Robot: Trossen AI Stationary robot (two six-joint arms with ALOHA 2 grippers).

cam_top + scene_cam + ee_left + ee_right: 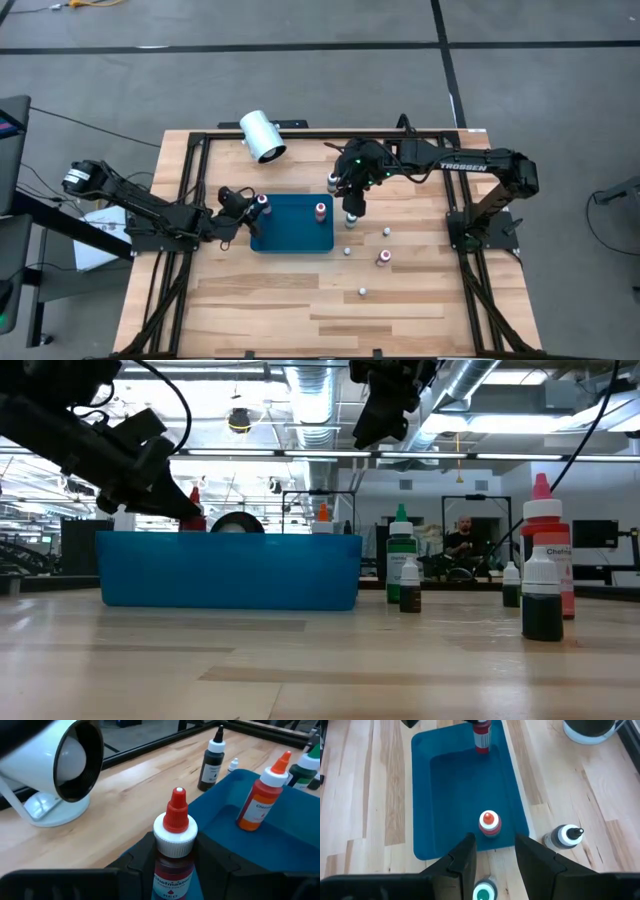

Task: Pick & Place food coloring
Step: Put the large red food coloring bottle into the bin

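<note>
Holding an orange bottle, the teal tray; left fingers grip the red bottle.

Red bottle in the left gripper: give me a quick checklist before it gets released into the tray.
1. Left gripper shut on the red bottle: ok.
2. Red bottle upright: ok.
3. Red bottle over the blue tray, at its left end: ok.
4. Bottle base touching the tray floor: cannot tell.
5. Orange bottle standing apart at the tray's other end, clear of the drop spot: ok.
6. Right gripper open, empty, above the green bottle outside the tray: ok.
</note>
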